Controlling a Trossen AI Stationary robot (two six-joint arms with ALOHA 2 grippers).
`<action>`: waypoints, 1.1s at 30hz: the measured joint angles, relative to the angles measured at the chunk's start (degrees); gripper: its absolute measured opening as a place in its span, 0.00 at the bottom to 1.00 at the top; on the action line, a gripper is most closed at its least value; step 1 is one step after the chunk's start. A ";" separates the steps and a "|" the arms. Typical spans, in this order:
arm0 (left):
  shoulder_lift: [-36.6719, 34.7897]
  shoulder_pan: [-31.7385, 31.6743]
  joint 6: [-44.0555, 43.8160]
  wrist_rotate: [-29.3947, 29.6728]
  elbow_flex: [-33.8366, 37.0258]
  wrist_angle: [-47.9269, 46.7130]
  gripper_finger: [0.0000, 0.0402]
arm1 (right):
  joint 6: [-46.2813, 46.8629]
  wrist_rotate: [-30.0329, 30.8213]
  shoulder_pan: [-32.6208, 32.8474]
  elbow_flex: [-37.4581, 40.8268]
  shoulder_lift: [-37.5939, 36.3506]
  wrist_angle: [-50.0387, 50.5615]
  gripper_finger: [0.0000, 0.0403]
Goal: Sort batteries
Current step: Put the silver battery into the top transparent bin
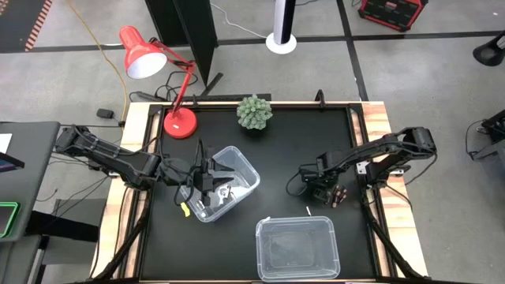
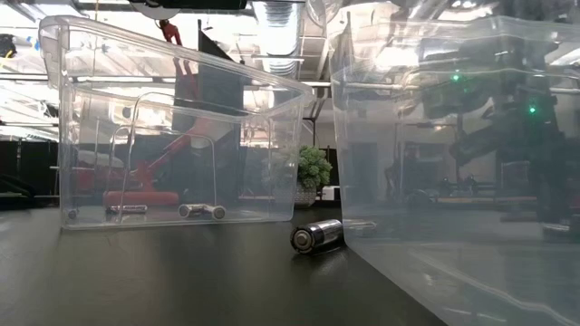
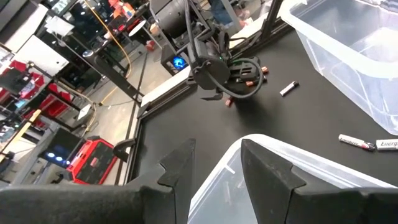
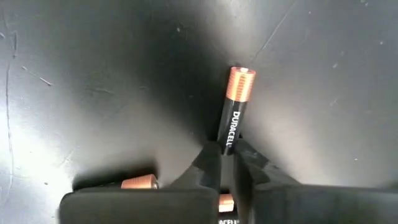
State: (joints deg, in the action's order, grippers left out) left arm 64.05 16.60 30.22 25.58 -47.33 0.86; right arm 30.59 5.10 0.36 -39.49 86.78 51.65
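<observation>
My right gripper (image 1: pixel 323 189) (image 4: pixel 229 149) points down at the table's right side, shut on a black battery with a copper end (image 4: pixel 233 121). More dark copper-ended batteries (image 1: pixel 339 196) (image 4: pixel 140 182) lie on the table beside it. My left gripper (image 1: pixel 202 177) (image 3: pixel 217 152) is open well above a clear bin (image 1: pixel 225 183), its fingers pointing out over it. Silvery batteries (image 2: pixel 201 210) lie on that bin's floor. Loose batteries (image 3: pixel 289 89) (image 2: pixel 317 235) rest on the black table. My right gripper pinches the black battery between its two fingers at the black end (image 4: pixel 227 142). The copper end (image 4: pixel 241 84) sticks out beyond the fingertips. The fingers come from above, pointing down. Whether the battery is lifted or lies on the table, I cannot tell.
A second clear bin (image 1: pixel 297 248) (image 2: pixel 453 136) stands at the table's near edge. A red desk lamp (image 1: pixel 180 122) and a small green plant (image 1: pixel 255 112) stand along the far edge. Wooden rails (image 1: pixel 379 118) border the black table.
</observation>
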 joint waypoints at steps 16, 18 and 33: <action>0.00 0.00 -0.02 0.02 -0.02 -0.10 0.31 | -4.08 3.78 -0.26 -3.23 0.26 -3.83 0.14; 0.00 0.00 -0.02 0.00 -0.02 -0.09 0.31 | -4.55 3.50 -0.88 -3.23 0.26 -4.33 0.14; 0.00 0.00 -0.04 0.02 -0.02 -0.11 0.31 | -7.13 2.52 -2.30 -3.41 0.09 -4.25 0.01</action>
State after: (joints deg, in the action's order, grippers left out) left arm 64.05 16.60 30.17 25.61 -47.35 0.75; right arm 23.46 7.62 -1.93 -42.89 86.87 47.40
